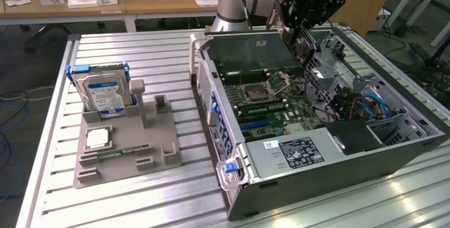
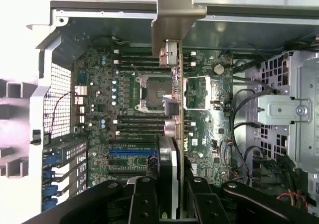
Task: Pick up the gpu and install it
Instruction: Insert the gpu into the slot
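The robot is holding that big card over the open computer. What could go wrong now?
The gpu hangs edge-down from the fingers above the motherboard. If it comes down off the line of a slot, its edge could knock the bare processor socket or other parts. Its metal bracket could catch on the case wall. If the grip slips, the card could fall onto the board.

Open motherboard (image 2: 124,84) below gpu (image 2: 172,20); cables (image 2: 243,134), drive cage (image 2: 284,109) beside.
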Action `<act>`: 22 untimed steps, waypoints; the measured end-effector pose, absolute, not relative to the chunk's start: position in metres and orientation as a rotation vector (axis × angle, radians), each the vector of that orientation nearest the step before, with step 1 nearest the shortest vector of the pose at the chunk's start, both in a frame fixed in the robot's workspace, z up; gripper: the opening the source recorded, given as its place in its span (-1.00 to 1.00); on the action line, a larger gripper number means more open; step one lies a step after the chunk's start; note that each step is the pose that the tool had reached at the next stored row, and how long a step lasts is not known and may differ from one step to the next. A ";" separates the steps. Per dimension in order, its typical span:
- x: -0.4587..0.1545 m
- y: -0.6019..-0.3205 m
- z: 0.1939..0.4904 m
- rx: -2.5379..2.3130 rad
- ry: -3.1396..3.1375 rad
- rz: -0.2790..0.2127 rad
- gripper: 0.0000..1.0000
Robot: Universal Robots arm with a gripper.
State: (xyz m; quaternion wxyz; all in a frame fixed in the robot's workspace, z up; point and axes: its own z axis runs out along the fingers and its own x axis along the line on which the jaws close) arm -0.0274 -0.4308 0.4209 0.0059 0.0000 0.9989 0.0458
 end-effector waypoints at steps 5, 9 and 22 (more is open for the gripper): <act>-0.028 -0.431 0.421 -0.088 3.128 0.146 -0.44; -0.029 -0.431 0.421 -0.148 3.127 0.147 -0.44; -0.031 -0.431 0.421 -0.363 3.116 0.149 -0.44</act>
